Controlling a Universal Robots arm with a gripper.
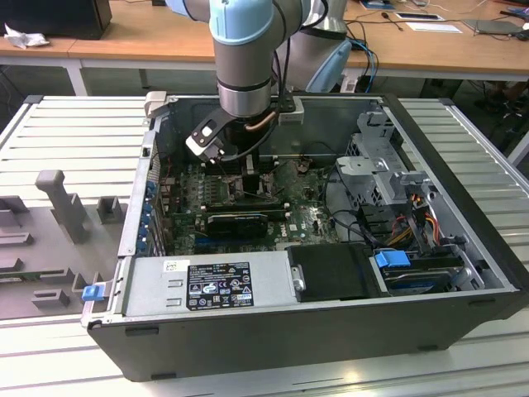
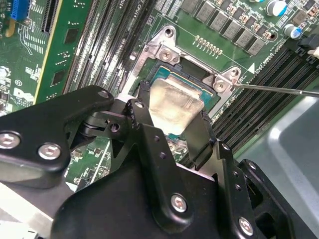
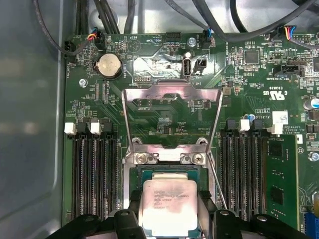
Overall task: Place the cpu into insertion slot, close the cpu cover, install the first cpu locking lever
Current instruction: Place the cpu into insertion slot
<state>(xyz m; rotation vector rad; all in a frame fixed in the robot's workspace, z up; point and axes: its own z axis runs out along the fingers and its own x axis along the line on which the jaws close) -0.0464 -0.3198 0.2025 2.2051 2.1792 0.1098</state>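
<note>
Presently, I read the black two-finger gripper [image 2: 173, 107] as open around the thin square cpu [image 2: 174, 99] with the pale silver-beige face. One black finger [image 2: 141, 102] stands beside each of two opposite edges, the fingers wide open.

In both wrist views the cpu lies directly over the insertion slot [image 2: 162, 50], a square socket with a silver metal surround fixed to the green circuit board [image 3: 249, 79]. I cannot tell whether the chip is fully seated in it.

The cpu cover [image 3: 172, 94], a flat silver metal frame plate with a central window, stands swung open on its hinge and apart from the chip. The board shows through its window. A thin silver wire locking lever [image 2: 279, 89] reaches away from one corner of the surround.

In the exterior view, the pale blue and grey robot arm [image 1: 244, 50] enters the open black computer case [image 1: 314, 339] from twelve o'clock. The gripper works at about eleven o'clock from the case's middle. A grey power supply box [image 1: 207, 285] lies at six o'clock and a metal drive cage [image 1: 388, 178] at three o'clock
</note>
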